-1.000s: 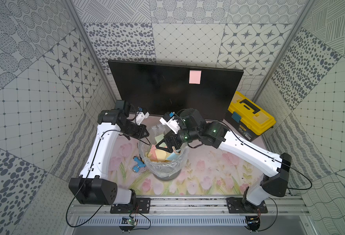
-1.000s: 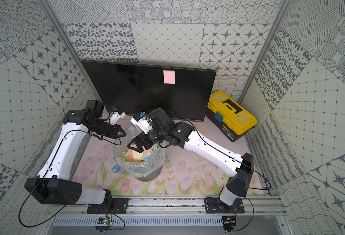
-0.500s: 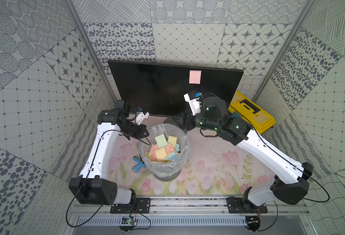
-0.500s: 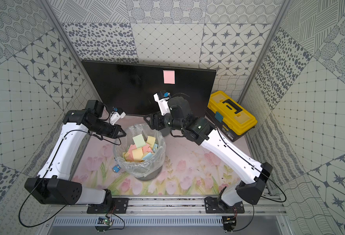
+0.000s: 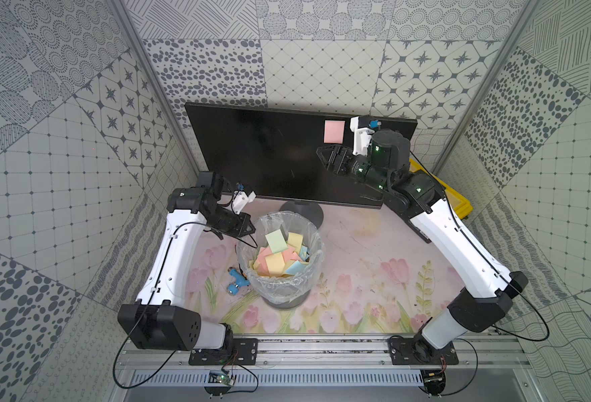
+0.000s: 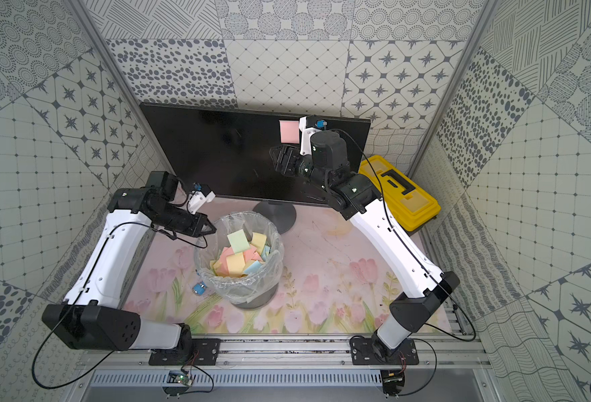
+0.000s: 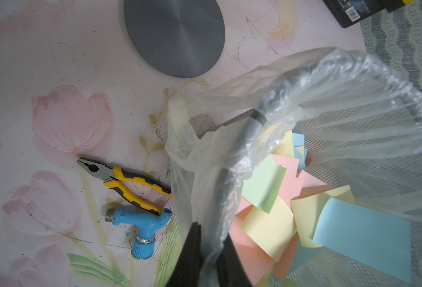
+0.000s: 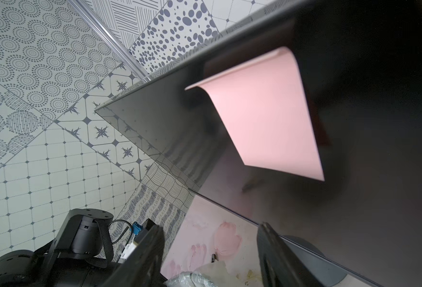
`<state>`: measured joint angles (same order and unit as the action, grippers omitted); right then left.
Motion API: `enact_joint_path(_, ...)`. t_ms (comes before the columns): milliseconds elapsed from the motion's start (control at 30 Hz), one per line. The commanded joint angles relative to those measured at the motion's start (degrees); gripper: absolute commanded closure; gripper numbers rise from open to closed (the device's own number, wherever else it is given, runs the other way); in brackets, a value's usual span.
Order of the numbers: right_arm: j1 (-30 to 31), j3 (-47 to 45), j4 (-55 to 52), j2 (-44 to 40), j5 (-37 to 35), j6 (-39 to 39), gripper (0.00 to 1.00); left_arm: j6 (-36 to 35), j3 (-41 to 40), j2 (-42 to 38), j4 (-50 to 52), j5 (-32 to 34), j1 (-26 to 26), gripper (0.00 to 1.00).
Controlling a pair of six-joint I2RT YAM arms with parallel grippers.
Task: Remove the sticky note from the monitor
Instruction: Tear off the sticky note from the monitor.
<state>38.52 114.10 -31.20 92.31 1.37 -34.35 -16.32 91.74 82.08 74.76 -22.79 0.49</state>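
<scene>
A pink sticky note (image 5: 334, 131) (image 6: 288, 131) (image 8: 262, 111) hangs high on the right part of the black monitor (image 5: 269, 153) (image 6: 217, 149) (image 8: 366, 124), its lower edge curling off the screen. My right gripper (image 5: 323, 158) (image 6: 274, 158) (image 8: 208, 226) is raised in front of the screen just below the note, open, with nothing between its fingers. My left gripper (image 5: 250, 228) (image 6: 212, 229) (image 7: 212, 231) sits at the rim of the waste bin (image 5: 316, 236) (image 6: 276, 240) (image 7: 252, 119), shut on the bin's clear plastic liner (image 7: 200, 154).
The bin holds several coloured notes. A yellow toolbox (image 5: 459, 205) (image 6: 402, 191) stands to the right of the monitor, behind my right arm. A blue tap (image 5: 234, 280) (image 7: 140, 223) and yellow-handled pliers (image 7: 127, 184) lie left of the bin. The monitor's round foot (image 5: 302, 212) (image 7: 173, 34) is behind the bin.
My right arm has lifted out of the bin and swung up and back to the screen, below the pink note, its jaws narrowing somewhat. The left arm has stayed put.
</scene>
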Motion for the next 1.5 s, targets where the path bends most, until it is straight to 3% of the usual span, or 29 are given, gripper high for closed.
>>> enact_joint_path(0, -0.9, 1.2, 2.2, 0.2, -0.7, -2.5, 0.37, 0.7, 0.9, -0.1, -3.3, -3.6, 0.1, 1.0)
enact_joint_path(367, -3.5, -0.8, 2.7, -1.1, -0.2, -8.4, 0.35, 0.6, 1.2, 0.0, -3.3, -3.8, 0.1, 1.0)
enact_joint_path(667, -4.2, 0.5, 3.8, -0.2, 0.8, -8.1, 0.35, 0.7, 1.2, -0.1, -3.3, -3.8, 0.1, 1.0)
enact_joint_path(1233, -4.3, 3.3, 4.6, 1.2, 2.3, -5.6, 0.53, 0.6, 1.1, -0.1, -3.3, -3.8, 0.1, 1.0)
enact_joint_path(1300, -4.2, 3.0, 4.7, 1.1, 1.6, -5.6, 0.51, 0.7, 1.0, -0.1, -3.3, -3.8, 0.1, 1.0)
enact_joint_path(1467, -4.8, 1.0, 4.6, 0.4, 1.2, -6.7, 0.36, 0.7, 1.1, -0.1, -3.2, -3.8, 0.0, 1.0)
